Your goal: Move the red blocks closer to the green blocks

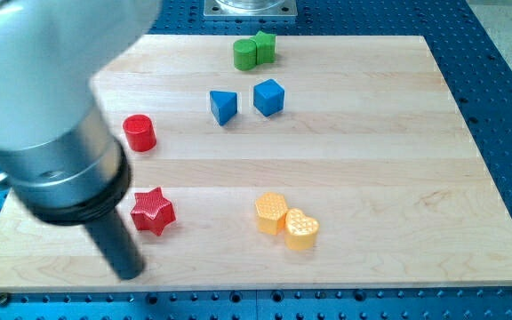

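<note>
Barely started, I'd say. Both green blocks [254,50] sit touching at the board's top edge, while the red cylinder [139,132] and red star [153,211] are well apart from them near the left edge. My tip [130,269] sits just below-left of the star, near the bottom-left corner. No gripper, just a bare rod holding nothing.

I see a red cylinder [139,133] upright near the board's left edge; a red star [153,212] lies flat towards the bottom-left corner. Two green blocks [254,50] touch at the top edge, their shapes unclear.
</note>
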`<state>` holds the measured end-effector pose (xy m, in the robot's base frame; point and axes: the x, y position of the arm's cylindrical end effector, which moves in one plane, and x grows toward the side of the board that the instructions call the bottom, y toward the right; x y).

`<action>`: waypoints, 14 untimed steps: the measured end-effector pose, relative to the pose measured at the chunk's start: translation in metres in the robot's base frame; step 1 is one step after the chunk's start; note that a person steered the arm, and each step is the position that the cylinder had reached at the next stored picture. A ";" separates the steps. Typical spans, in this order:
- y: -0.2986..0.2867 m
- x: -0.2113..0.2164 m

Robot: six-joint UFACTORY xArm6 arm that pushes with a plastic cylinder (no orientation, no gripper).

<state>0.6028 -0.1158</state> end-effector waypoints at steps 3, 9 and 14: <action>-0.014 -0.080; -0.011 -0.176; 0.030 -0.158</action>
<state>0.4451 -0.0857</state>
